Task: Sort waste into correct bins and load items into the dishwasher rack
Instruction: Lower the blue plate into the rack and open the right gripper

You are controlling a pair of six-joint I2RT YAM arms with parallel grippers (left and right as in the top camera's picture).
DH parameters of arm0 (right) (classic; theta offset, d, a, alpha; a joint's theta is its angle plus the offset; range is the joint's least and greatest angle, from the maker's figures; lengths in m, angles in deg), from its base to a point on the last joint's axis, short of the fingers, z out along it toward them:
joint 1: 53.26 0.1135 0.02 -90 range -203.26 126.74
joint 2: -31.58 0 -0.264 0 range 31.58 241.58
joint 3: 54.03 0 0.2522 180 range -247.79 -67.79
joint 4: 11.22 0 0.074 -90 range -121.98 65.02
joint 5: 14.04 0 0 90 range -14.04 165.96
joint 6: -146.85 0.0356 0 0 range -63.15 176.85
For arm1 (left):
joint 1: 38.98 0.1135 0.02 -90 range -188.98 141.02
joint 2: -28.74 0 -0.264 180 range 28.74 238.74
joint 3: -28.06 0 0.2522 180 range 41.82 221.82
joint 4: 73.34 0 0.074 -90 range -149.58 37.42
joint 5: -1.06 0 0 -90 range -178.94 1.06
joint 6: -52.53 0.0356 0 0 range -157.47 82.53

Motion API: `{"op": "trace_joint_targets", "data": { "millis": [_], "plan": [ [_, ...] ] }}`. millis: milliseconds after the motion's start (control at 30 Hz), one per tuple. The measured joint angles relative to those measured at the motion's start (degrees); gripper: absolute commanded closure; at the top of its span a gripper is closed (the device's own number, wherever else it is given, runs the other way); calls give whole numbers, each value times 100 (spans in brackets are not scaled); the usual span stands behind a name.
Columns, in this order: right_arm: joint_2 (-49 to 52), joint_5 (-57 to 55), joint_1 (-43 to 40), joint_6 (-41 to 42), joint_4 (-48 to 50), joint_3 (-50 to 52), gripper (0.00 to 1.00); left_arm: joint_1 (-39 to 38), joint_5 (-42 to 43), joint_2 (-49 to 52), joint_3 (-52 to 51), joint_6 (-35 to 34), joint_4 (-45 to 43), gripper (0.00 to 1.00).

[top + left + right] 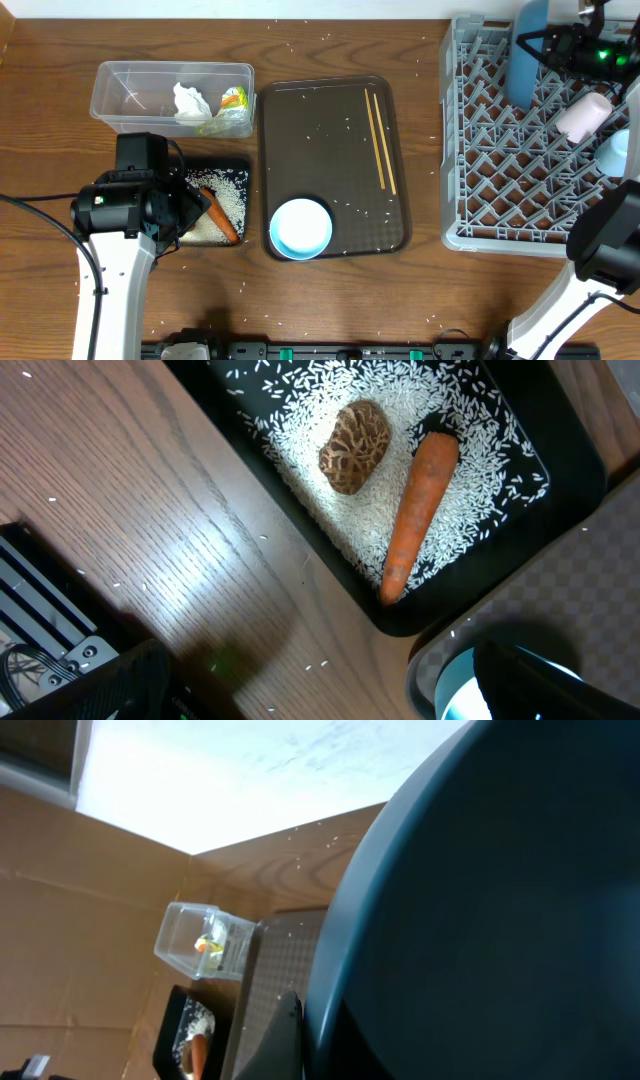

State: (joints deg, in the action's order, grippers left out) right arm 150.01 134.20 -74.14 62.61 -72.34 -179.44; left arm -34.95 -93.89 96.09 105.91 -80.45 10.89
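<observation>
Two arms: the right gripper, clamped on the upright plate over the far corner of the rack, should lower it edge-first between pegs — clear of the cups (two lie nearby) — while the left gripper hangs, jaws spread, over the black tray.

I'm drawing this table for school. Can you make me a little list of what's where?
clear tub: tissue and snack wrapper inside
black tray: rice, carrot, brown lump
brown tray: chopsticks, bowl
rack: dark blue plate upright, pink cup, light blue cup
left tool: open, above the black tray
right tool: shut on the plate
</observation>
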Motion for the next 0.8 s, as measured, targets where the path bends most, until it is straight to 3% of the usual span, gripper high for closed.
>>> {"op": "trace_joint_targets", "data": {
  "millis": [233,400,467,567,600,667,733,800],
  "plan": [
    [-2,-343,-243,-28,-433,-146,99,0,2,0,0,0,0,2],
    [-2,-1220,-247,-35,-1281,-645,91,0,2,0,0,0,0,2],
    [2,-1567,-245,-13,-1582,-841,82,0,0,0,0,0,0,2],
    [22,-2256,-249,13,-2048,-1187,81,0,2,0,0,0,0,2],
    [24,-2457,-249,11,-2179,-1307,76,0,2,0,0,0,0,2],
    [33,-2872,-245,15,-2363,-1508,51,0,2,0,0,0,0,2],
    [46,-3237,-275,-9,-2494,-1661,34,0,2,0,0,0,0,2],
    [46,-3501,-330,-7,-2605,-1794,33,0,0,0,0,0,0,2]
  ]
}}
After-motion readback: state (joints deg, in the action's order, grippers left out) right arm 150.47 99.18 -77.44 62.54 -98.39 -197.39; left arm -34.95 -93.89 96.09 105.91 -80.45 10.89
